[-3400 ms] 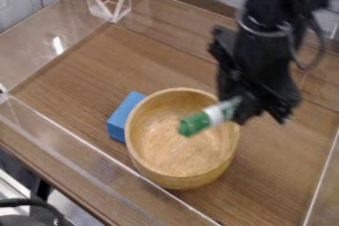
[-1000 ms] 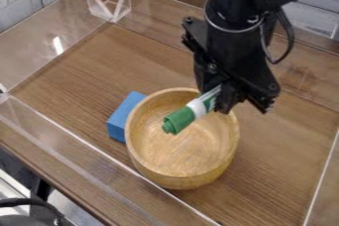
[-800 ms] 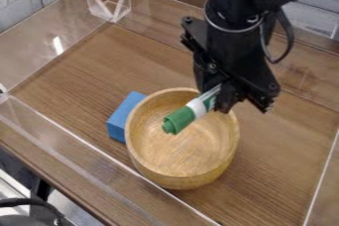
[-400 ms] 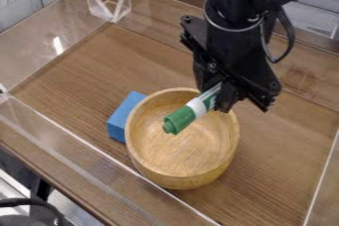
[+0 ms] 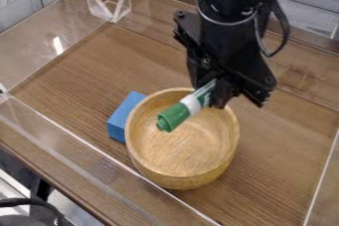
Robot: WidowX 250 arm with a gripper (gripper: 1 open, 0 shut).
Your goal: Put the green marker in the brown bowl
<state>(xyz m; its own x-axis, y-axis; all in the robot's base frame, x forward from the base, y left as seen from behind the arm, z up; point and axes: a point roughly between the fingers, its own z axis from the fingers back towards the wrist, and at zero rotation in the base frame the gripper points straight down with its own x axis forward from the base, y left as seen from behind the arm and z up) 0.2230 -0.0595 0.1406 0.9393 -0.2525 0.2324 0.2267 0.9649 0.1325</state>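
Note:
The green marker (image 5: 181, 110) hangs tilted over the brown bowl (image 5: 181, 163), its green cap low and to the left, its white barrel running up into the gripper (image 5: 213, 92). The black gripper is shut on the marker's upper end and points steeply down above the bowl's far rim. The marker's cap sits over the left inner part of the bowl, apart from the wood. The bowl rests on the wooden tabletop with nothing else inside it.
A blue block (image 5: 126, 115) lies against the bowl's left side. Clear plastic walls (image 5: 40, 47) fence the wooden table, with a folded clear piece (image 5: 106, 7) at the back left. The arm's black body and cables rise at top right.
Compared with the oldest frame, the arm and marker have shifted left over the bowl. In the last second the gripper and marker edged slightly left; the grip is unchanged.

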